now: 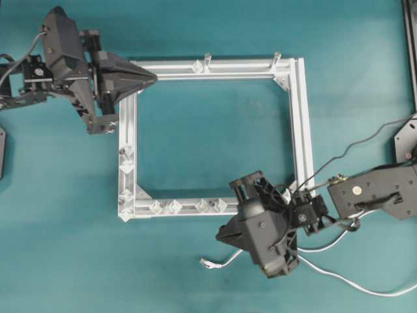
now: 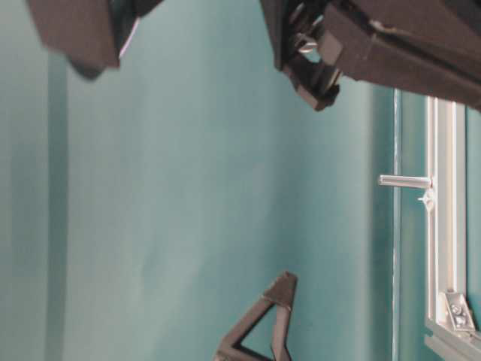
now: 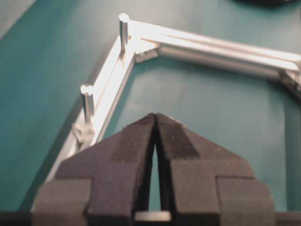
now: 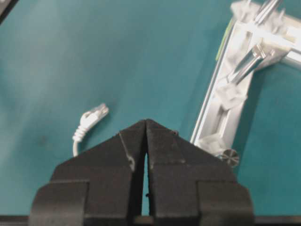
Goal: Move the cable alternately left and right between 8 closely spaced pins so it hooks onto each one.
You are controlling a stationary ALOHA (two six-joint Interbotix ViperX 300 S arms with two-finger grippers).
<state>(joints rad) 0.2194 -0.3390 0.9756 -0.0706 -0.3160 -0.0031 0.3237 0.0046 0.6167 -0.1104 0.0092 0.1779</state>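
Both pincers (image 3: 154,123) (image 4: 145,128) pinched empty; cable (image 4: 89,120) lies loose on surface. You risk nudging its plug away when reaching.

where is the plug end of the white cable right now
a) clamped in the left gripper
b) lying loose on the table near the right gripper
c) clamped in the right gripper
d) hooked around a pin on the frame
b: the cable plug lies on the teal table beside the shut, empty right gripper, off the aluminium frame.
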